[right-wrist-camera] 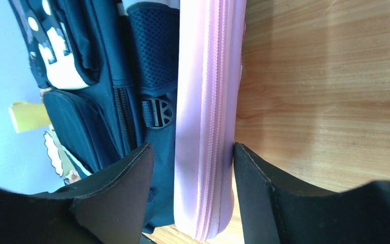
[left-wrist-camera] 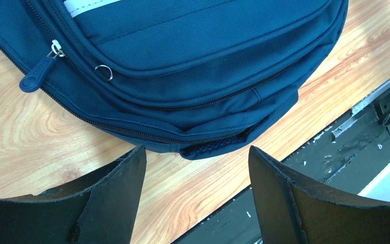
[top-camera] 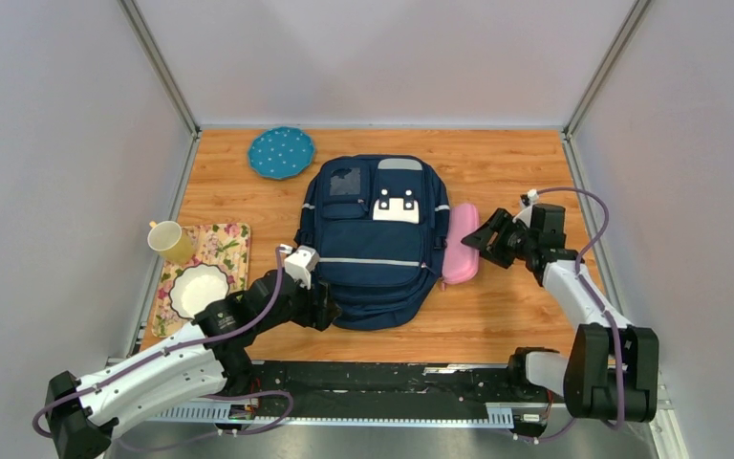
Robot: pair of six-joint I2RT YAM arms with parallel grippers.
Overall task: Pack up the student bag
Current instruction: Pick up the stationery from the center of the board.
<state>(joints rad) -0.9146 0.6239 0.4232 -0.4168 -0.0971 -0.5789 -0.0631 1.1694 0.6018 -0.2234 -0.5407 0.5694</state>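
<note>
In the middle of the wood-grain table (top-camera: 497,316), the large navy blue woven-fabric backpack (top-camera: 375,244) is lying flat with its front pockets up. Its long axis is running from the near edge to the far one, and its rounded, zippered end is pointing at the arm bases. A soft pink zippered pencil case (top-camera: 459,247) is lying lengthwise against its right side, touching it. The right gripper (right-wrist-camera: 192,147) is straddling that case, jaws partly apart, one finger touching it, nothing clamped. The left gripper (left-wrist-camera: 195,152) is hovering wide open and empty at the bag's near end. Off to the left, a white scalloped bowl (top-camera: 199,290) is sitting on a floral mat (top-camera: 229,244) with a yellow mug (top-camera: 169,241) at its far corner. A teal dotted plate (top-camera: 281,152) is lying beyond.
</note>
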